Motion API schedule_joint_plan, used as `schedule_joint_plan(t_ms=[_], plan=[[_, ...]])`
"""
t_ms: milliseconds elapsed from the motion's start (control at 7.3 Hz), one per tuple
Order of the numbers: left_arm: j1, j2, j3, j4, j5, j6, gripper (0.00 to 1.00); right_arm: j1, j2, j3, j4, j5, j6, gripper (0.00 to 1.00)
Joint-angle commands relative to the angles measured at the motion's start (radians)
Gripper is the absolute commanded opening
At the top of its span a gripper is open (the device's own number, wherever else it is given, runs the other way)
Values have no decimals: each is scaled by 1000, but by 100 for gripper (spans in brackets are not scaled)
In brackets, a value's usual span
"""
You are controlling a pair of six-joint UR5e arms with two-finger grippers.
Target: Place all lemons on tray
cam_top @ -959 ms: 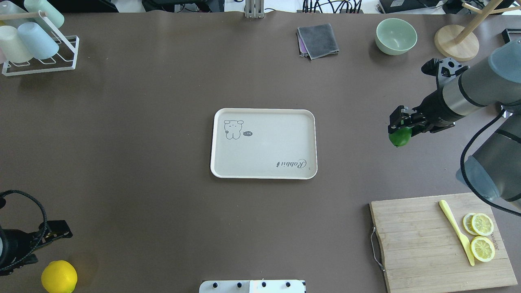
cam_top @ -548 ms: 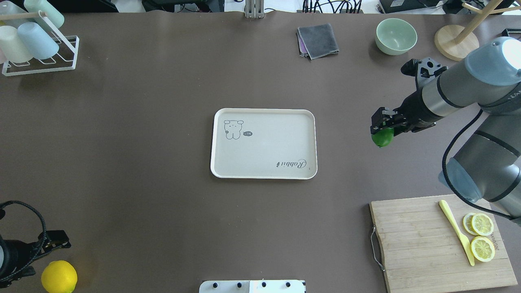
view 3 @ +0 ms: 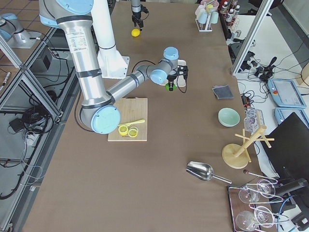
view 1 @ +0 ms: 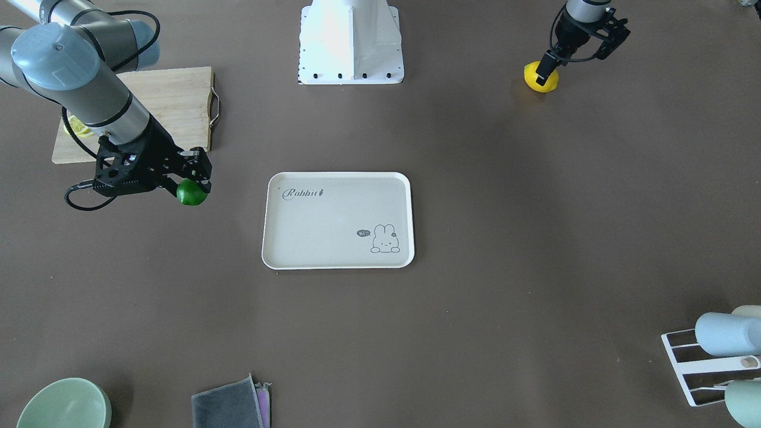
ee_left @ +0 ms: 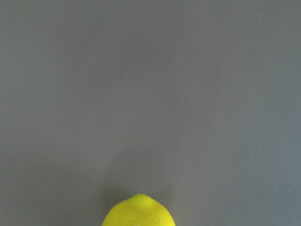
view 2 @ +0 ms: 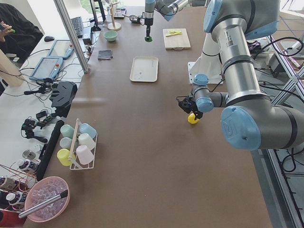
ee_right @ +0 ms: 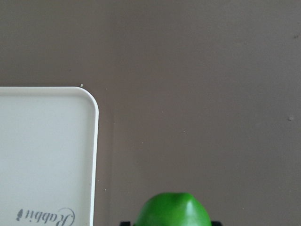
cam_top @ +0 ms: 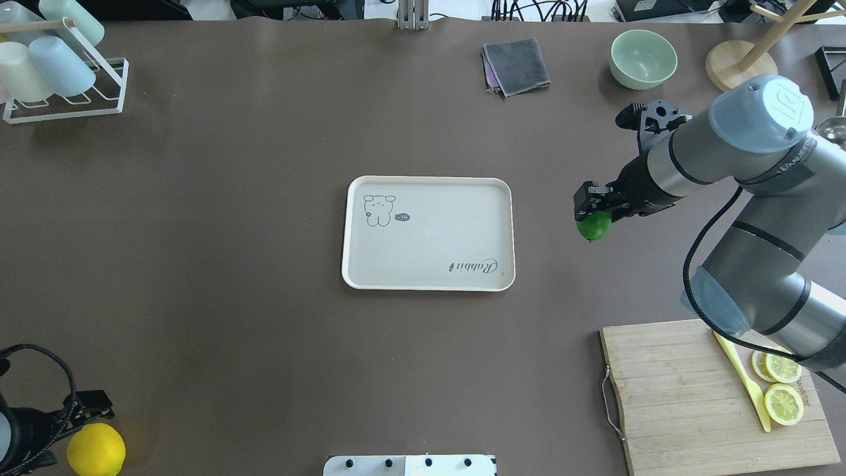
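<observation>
The cream tray (cam_top: 429, 254) with the "Rabbit" script lies at the table's middle, with nothing on it; it also shows in the front view (view 1: 333, 229) and the right wrist view (ee_right: 42, 155). My right gripper (cam_top: 593, 213) is shut on the green lemon (cam_top: 594, 228) and holds it above the table, right of the tray and apart from it (view 1: 191, 194). The yellow lemon (cam_top: 96, 449) rests on the table at the near left corner. My left gripper (view 1: 542, 72) hangs just over it and looks open; the lemon's tip shows in the left wrist view (ee_left: 138, 212).
A wooden cutting board (cam_top: 674, 396) with lemon slices (cam_top: 783, 403) and a yellow knife (cam_top: 740, 373) lies near right. A green bowl (cam_top: 643, 58), a grey cloth (cam_top: 517, 65) and a wooden stand (cam_top: 740, 69) are far right. A cup rack (cam_top: 63, 79) stands far left.
My right gripper has carried the green lemon leftward, toward the tray's right edge. My left gripper has moved closer to the yellow lemon, which has stayed in place.
</observation>
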Motion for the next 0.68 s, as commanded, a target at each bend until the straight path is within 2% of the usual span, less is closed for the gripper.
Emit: schedule_joint_plan(t_ms=[0, 274, 548], plan=[[74, -4, 6, 0, 43, -41, 98, -12, 28, -3, -1, -4, 15, 0], [131, -13, 20, -2, 89, -77, 98, -15, 38, -3, -1, -6, 17, 0], [131, -24, 35, -3, 93, -82, 98, -20, 44, -3, -1, -18, 18, 0]])
